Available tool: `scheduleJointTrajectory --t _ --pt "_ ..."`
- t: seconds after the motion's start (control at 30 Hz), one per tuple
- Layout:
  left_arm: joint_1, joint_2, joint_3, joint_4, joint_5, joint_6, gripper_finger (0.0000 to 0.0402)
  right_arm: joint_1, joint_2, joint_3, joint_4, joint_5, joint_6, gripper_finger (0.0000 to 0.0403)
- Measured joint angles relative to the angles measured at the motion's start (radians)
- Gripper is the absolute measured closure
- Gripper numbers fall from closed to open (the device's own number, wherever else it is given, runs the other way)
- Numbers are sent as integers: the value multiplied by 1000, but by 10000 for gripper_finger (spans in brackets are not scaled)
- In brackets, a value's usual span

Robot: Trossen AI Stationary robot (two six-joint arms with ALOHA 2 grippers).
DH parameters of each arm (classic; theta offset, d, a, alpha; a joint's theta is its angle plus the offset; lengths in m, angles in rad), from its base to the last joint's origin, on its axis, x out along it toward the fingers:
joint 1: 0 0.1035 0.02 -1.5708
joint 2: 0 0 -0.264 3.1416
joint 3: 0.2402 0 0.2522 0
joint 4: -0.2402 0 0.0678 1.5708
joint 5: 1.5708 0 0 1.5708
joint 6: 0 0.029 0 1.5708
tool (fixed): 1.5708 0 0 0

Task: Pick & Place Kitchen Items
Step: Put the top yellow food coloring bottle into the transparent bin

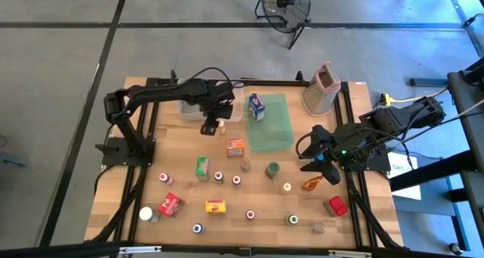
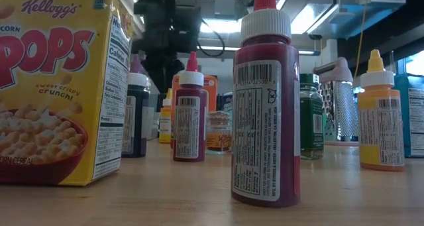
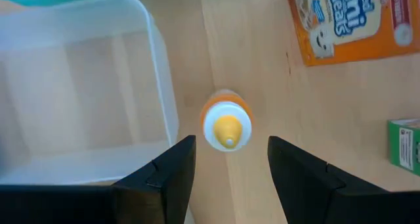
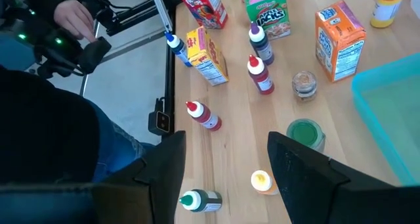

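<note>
The small orange squeeze bottle with a yellow-tipped white cap (image 3: 226,122), upright on the bench (image 3: 328,132) beside the clear plastic bin (image 3: 79,86), is seen directly below the left end effector (image 3: 230,168), whose fingers stand apart at three and nine o'clock of its vertical axis.

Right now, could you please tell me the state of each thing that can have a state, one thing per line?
left gripper: open, above the yellow-capped bottle, holding nothing
yellow-capped bottle: upright, capped, beside the clear bin
clear bin: empty as far as shown
green tray: holds an upright blue carton
right gripper: open, holding nothing, at the table's right edge
box grater: standing upright
</note>
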Motion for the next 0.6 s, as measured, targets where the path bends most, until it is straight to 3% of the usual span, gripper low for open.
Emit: scheduleJointTrajectory --t 0.6 --pt "-11 3 -29 80 -3 -10 217 -3 0 0 -7 0 0 185"
